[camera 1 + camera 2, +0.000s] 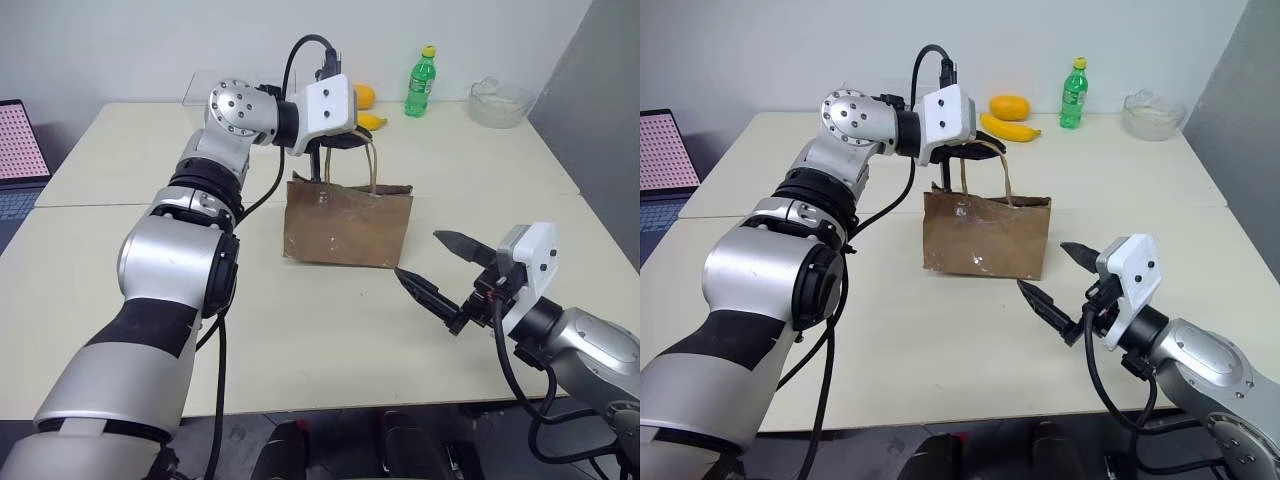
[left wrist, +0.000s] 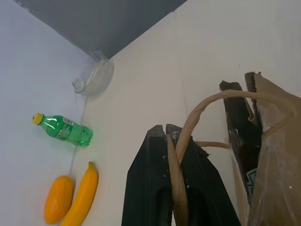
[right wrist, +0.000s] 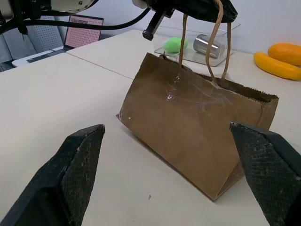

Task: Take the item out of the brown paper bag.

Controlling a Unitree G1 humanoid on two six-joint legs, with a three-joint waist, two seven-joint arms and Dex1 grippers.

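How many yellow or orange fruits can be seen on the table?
2. A banana and a rounder orange fruit lie side by side at the table's far edge, beyond the brown paper bag, left of the green bottle. No more are hidden behind the left arm.

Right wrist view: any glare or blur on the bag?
Right wrist view: bag sharp, with a pale shiny patch high on its front; the near fingers look softer. Left wrist view: handle and fingers are sharp, no glare. Left eye view: even light, soft shadow at the bag's base.
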